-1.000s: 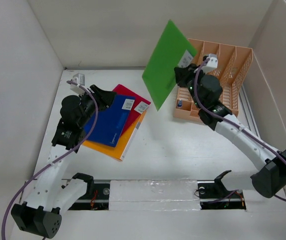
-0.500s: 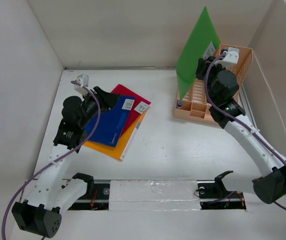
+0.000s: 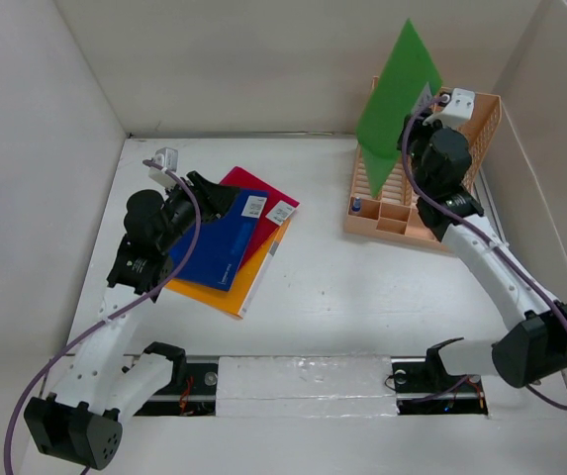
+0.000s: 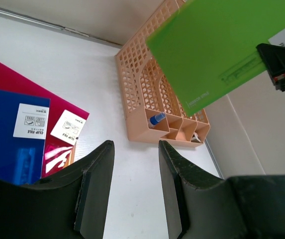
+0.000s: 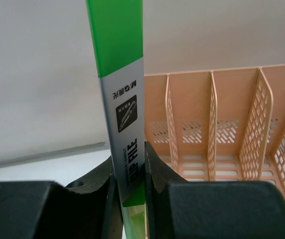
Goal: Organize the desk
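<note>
The desk (image 3: 332, 287) is a white tabletop with walls on three sides. My right gripper (image 3: 424, 109) is shut on the labelled spine of a green clip file (image 3: 398, 94), holding it upright in the air over the left end of the peach file rack (image 3: 466, 148). In the right wrist view the green file (image 5: 115, 35) stands edge-on between the jaws of the right gripper (image 5: 131, 164), with the rack's slots (image 5: 232, 114) just to its right. My left gripper (image 3: 226, 198) hangs open and empty over a stack of blue (image 3: 219, 237), red (image 3: 268, 198) and orange (image 3: 234, 292) files.
The rack's small front compartments hold a blue-capped item (image 3: 357, 206). The back wall stands close behind the rack. In the left wrist view the left gripper (image 4: 136, 149) frames bare desk, with the blue file (image 4: 3, 144) at left and the rack (image 4: 142, 94) ahead.
The right gripper has carried the green file right and back, from beside the rack to over its left end, turning it more upright. The left arm has hardly moved.
</note>
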### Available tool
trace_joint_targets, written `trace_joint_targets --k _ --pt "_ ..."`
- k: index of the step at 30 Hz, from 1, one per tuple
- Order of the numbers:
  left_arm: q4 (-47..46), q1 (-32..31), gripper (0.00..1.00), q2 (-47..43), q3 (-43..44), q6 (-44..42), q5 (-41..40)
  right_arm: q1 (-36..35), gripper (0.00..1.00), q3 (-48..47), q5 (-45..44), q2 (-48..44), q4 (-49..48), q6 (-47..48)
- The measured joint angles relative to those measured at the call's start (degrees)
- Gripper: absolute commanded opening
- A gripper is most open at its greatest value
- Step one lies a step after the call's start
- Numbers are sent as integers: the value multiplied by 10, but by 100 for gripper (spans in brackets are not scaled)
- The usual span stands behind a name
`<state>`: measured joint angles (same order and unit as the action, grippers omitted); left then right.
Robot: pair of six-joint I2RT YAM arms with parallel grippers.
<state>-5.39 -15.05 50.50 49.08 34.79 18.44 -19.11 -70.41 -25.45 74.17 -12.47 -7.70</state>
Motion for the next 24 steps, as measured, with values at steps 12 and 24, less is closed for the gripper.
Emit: trace_joint_targets --k 12,24 --pt "-1 0 37 5 0 0 4 5 0 41 24 -96 15 -18" --pt "-4 0 37 7 0 0 6 27 0 49 54 -83 9 -28"
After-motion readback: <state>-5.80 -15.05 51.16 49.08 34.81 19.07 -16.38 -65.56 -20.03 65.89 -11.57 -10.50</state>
